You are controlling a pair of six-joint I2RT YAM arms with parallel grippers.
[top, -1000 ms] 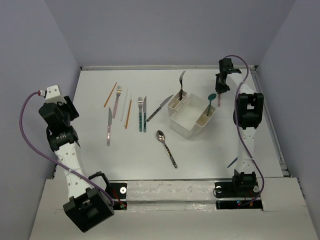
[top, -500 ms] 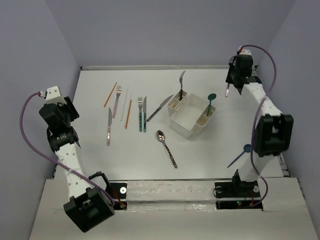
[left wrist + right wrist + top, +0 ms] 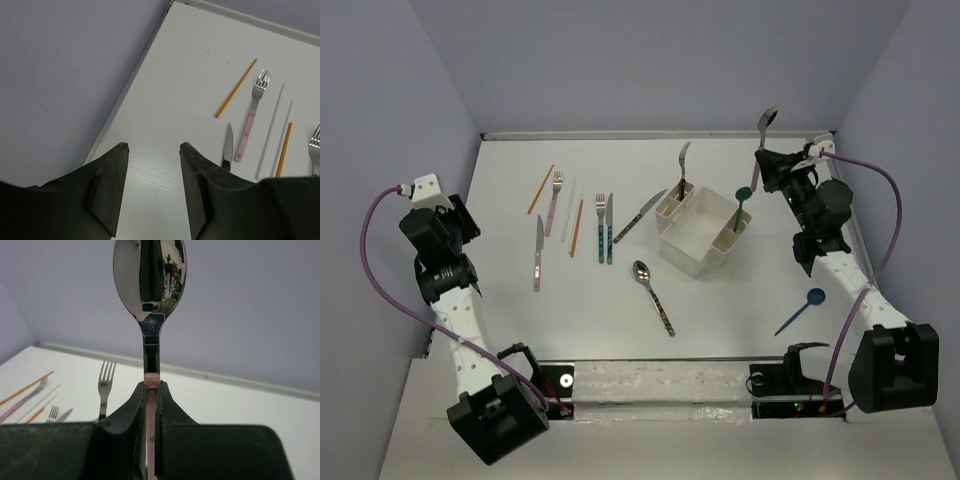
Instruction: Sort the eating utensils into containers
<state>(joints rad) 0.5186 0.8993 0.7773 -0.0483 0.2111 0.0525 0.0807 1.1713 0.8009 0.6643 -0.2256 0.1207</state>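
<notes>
Pink-handled spoon (image 3: 150, 275) held upright in the right jaws, over the far right of the tabletop (image 3: 720, 310).
Its polished bowl points up, mirror-bright, and the pale pink handle is clamped between the jaws. It hangs just beyond the white caddy (image 3: 692, 262), where a fork (image 3: 683, 158) stands in the left end slot and a teal spoon (image 3: 741, 203) in the right. A patterned spoon (image 3: 652, 284) lies in front of the caddy, a blue spoon (image 3: 795, 314) beside the right arm (image 3: 840, 270). The left jaws stand apart – gripping nothing – over the tabletop's left edge.

bright even light, shadows faint; spoon (image 3: 150, 280) bowl mirrors room; wrist views sharp, foreground dark
</notes>
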